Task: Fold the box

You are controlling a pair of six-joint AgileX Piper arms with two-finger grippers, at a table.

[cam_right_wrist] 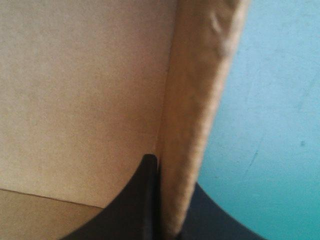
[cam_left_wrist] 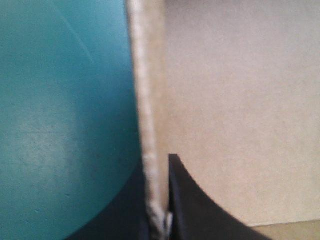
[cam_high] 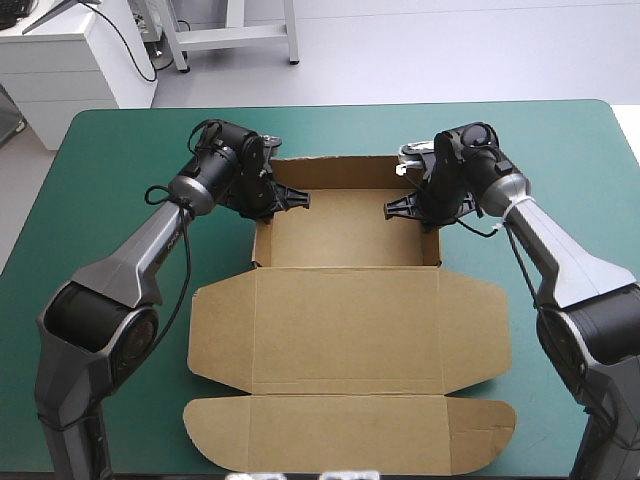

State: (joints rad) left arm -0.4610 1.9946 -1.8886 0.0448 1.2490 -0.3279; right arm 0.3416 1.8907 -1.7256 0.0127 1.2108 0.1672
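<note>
The box (cam_high: pixel 345 330) is made of brown board and sits in the middle of the table (cam_high: pixel 100 150). Its far half is an open tray with its walls standing up. Its near half, the lid, lies flat, and its round flaps reach toward the table's near edge.

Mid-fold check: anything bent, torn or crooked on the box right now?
Nothing stands out. The box lies straight on the teal-green cover, lid flat; the left gripper and the right gripper each pinch one raised side wall.
</note>
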